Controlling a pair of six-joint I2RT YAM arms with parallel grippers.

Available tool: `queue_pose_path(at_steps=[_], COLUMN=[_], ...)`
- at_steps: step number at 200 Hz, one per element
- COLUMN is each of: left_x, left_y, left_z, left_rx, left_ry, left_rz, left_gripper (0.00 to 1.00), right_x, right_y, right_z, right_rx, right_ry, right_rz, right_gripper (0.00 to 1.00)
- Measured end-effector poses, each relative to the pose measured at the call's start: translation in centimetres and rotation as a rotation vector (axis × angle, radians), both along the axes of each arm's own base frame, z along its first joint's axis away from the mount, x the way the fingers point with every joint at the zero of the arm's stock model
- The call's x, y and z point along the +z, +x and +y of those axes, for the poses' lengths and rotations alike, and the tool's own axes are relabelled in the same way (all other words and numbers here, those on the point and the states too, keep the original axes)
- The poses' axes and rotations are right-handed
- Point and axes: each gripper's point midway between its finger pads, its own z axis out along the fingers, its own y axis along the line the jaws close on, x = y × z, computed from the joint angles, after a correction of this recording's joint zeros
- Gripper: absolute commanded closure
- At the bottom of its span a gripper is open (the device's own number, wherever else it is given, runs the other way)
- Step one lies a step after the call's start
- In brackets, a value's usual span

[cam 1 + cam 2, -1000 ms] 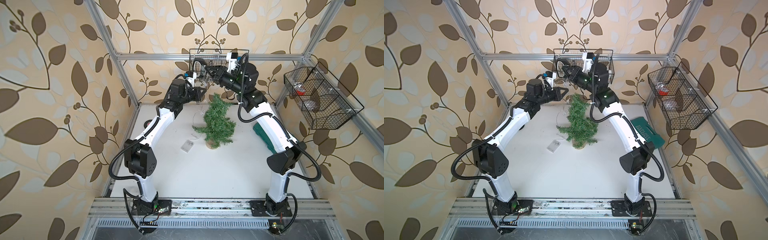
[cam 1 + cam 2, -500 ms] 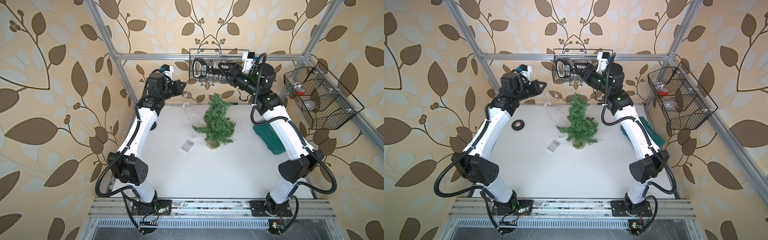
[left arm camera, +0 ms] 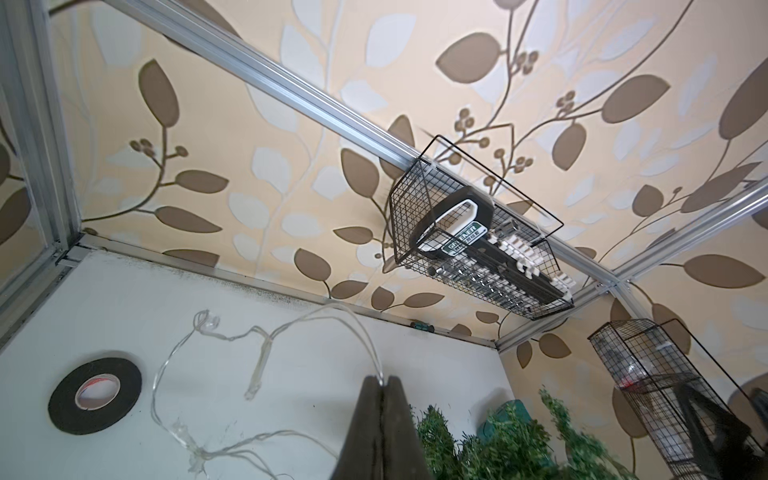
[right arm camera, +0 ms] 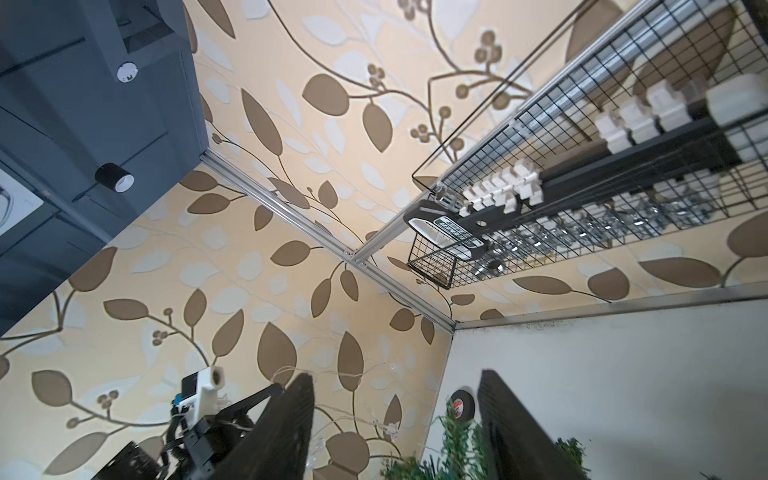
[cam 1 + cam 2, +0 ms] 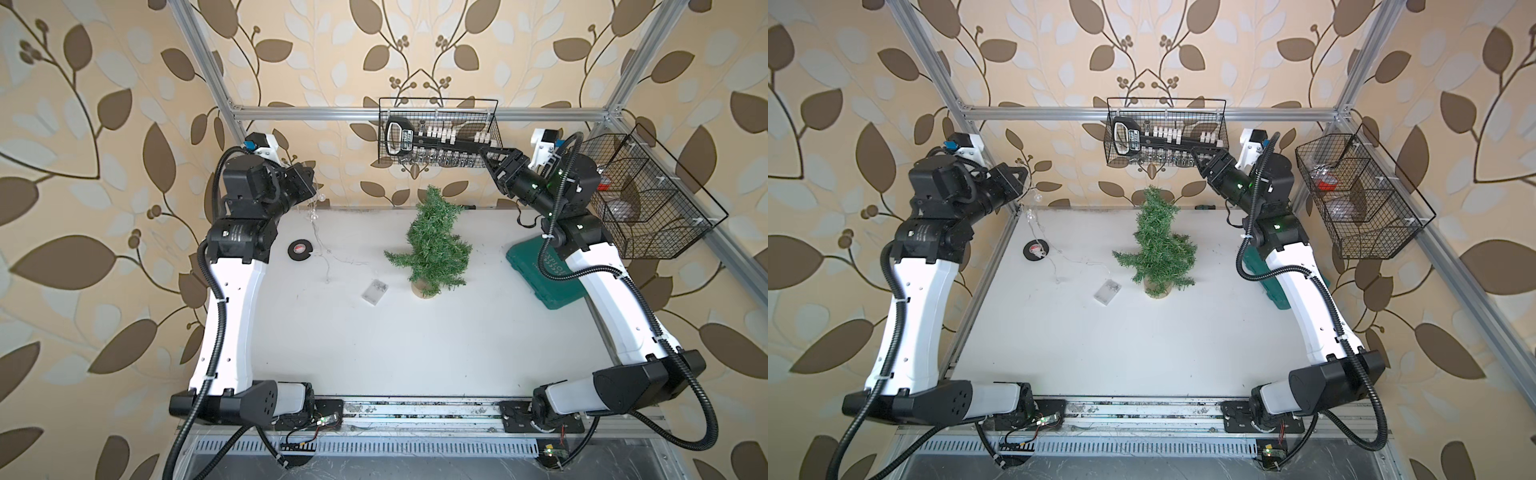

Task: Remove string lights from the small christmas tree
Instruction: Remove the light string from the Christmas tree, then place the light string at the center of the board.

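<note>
Left gripper (image 3: 383,379) is being held high at the back left corner of the table (image 5: 415,353), jaws being pressed together on the string lights (image 5: 319,232). Wire is being pinched right at the tips in the left wrist view. Strand is being draped from there down onto the table, near the black tape roll (image 5: 300,251), and is being run toward its clear battery box (image 5: 375,291). Box is lying flat just beside the tan base of the small christmas tree (image 5: 434,245). Tree is standing upright mid-table, right of the strand. Contact between wire and lowest branch cannot be told. Right gripper (image 4: 395,380) is being held raised by the wire basket (image 5: 436,133), jaws being spread, empty.
</note>
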Motion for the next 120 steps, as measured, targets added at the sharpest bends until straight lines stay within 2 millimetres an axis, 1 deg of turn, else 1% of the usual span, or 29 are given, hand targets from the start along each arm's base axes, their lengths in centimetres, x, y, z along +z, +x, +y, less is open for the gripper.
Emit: queue_pose_path(at_steps=[13,34,76,96,120], left_x=[0.2,-0.9,-4.4,-5.6,-7.3], left_y=[-1.9,-4.2,-6.7,-7.9,-9.9], left_z=[0.0,-0.1,-1.1,-1.8,-2.9], left_rx=[0.001,0.001,-0.046,-0.077,-0.121], left_ry=[-0.004,-0.022,-0.078,-0.118,-0.169], left_rz=[-0.001,0.033,0.153,0.201,0.251], left_gripper=[1.00,1.00,1.00,1.00,1.00], right_x=[-1.0,-2.6,-5.5,-6.9,-8.5], right_y=[-0.5,-1.5,-3.6,-5.0,-7.0], right_z=[-0.2,-0.4,-0.8,-1.2,-1.6], right_rx=[-0.003,-0.003,-0.003,-0.005,-0.006], right_ry=[-0.008,-0.020,-0.048,-0.066,-0.102], right_rz=[0.019,0.055,0.129,0.162,0.186], right_gripper=[0.38,0.38,0.38,0.38,0.38])
